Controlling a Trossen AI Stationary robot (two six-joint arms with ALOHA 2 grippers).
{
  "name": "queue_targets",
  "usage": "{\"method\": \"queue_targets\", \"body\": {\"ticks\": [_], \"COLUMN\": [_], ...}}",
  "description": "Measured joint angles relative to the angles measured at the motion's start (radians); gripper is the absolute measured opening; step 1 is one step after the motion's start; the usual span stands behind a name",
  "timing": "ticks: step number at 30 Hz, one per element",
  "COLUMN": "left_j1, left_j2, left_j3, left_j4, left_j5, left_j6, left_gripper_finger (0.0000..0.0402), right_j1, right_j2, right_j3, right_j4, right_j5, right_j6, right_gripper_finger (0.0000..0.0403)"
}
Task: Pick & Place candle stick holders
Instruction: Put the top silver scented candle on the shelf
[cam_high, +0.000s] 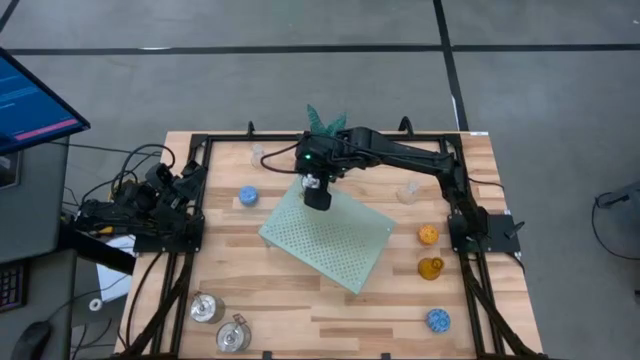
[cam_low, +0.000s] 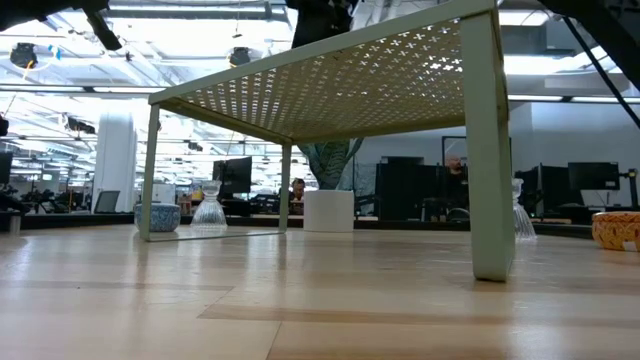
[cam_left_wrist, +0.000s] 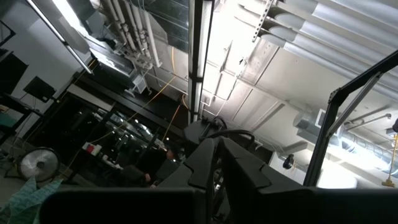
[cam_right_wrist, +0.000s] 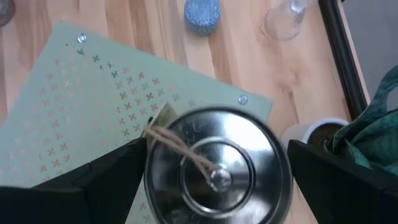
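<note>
A shiny silver candle stick holder (cam_right_wrist: 214, 165), a string-tied tag lying across its top, sits on a corner of the pale green perforated stand (cam_high: 325, 238) mid-bench, with the right gripper (cam_right_wrist: 214, 180) directly above it and its jaws spread wide to either side, apparently clear of the metal. The step looks like a release, best finished by lifting straight up so neither finger clips the rim or snags the tag. The left gripper (cam_left_wrist: 214, 177) waits shut at the bench's left edge, pointing up at the ceiling.
</note>
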Motion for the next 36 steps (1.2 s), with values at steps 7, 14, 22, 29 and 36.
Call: {"method": "queue_targets", "body": {"ticks": [7,14,22,29,36], "left_j1": [0.0,0.0,0.0,0.0,0.0], "left_j2": [0.0,0.0,0.0,0.0,0.0], "left_j3": [0.0,0.0,0.0,0.0,0.0], "left_j4": [0.0,0.0,0.0,0.0,0.0], "left_j5": [0.0,0.0,0.0,0.0,0.0], "left_j6": [0.0,0.0,0.0,0.0,0.0], "left_gripper_finger": [0.003,0.003,0.003,0.003,0.003], "right_j1": [0.0,0.023,0.027,0.05,0.092], "right_j2": [-0.067,-0.224,-0.483,-0.823,-0.835], "right_j3": [0.006,0.006,-0.313,-1.003,-1.314], "right_j4": [0.034,-0.079,0.028,0.652,1.009], "right_j5": [0.004,0.065,0.109,0.083,0.105], "right_j6": [-0.018,0.034,0.103,0.229,0.307], "right_gripper_finger": [0.0377,0.0354,0.0184,0.0012,0.0003]}}
